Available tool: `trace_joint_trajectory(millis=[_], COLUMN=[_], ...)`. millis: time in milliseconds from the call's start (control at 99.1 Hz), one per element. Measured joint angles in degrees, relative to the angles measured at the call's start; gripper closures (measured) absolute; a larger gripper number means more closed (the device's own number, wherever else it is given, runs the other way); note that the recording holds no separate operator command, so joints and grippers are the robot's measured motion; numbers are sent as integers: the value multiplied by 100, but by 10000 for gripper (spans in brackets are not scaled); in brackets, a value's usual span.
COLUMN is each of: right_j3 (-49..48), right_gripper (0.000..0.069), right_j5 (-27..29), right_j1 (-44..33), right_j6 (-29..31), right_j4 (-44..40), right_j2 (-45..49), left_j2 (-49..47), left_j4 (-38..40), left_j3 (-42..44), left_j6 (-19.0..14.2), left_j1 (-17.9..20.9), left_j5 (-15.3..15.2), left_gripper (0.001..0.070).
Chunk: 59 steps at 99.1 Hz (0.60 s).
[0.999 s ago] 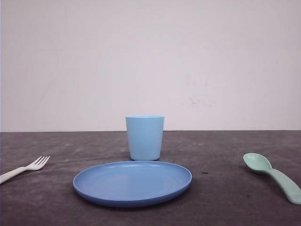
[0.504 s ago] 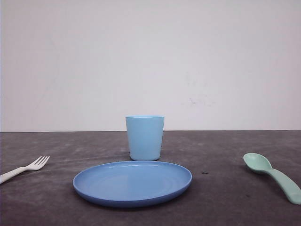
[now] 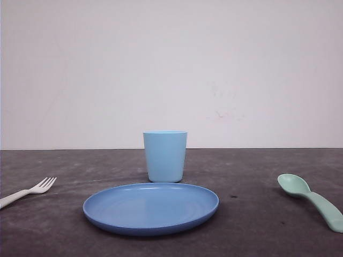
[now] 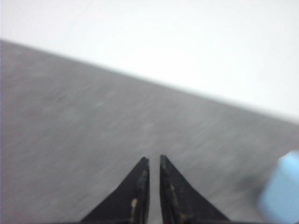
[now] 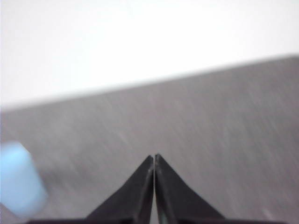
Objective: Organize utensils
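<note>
Nothing is in hand yet, so I read the step as the first reach for a utensil. My left tool [image 4: 152, 161] shows its fingers drawn almost together with only a thin slit between the tips, and nothing is held. My right tool [image 5: 154, 157] has its tips pressed shut, also empty. Both hang above bare bench [image 3: 257, 225].

The white fork [image 3: 29, 191] lies flat on the left tool's side of the bench, tines pointing toward the blue plate [image 3: 150, 208] and well apart from it. The mint-green spoon [image 3: 312, 199] lies on the right tool's side, bowl up and nearest the plate, its thick handle running away toward the bench edge. The light blue cup [image 3: 165, 156] stands upright just behind the plate, and a blurred edge of it shows off to the inner side of each tool.

To do this well, I'd open each tool before descending, since neither can take a handle as it stands. I'd come down across the handle, not along it, and grip the spoon on its thick part. The fork sits low, so I'd expect the tips to need to nearly brush the bench.

I can read no brand, label or writing on anything.
</note>
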Motion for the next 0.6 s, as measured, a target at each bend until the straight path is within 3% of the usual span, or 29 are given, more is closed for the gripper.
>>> trace_joint_trajectory(millis=[141,292,393,595], right_j3=[1005,2326,3119,4116], right_gripper=[687,687,687,687], right_j5=[-328,-415,-417,-415], right_j1=[0,0,0,0], right_j6=[402,455,286,-201], right_j4=[-240,-1196,-1773,-2726], right_j2=[166,800,1276,2286], left_j2=[61,586,1115,2306], left_j4=[136,-713,-1504,-2999], left_j3=[883,2100,2924,4522], left_j6=[-553,-640,-380,505], left_j1=[0,0,0,0], left_j5=[291,673,868,887], left_gripper=[695,695,695,695])
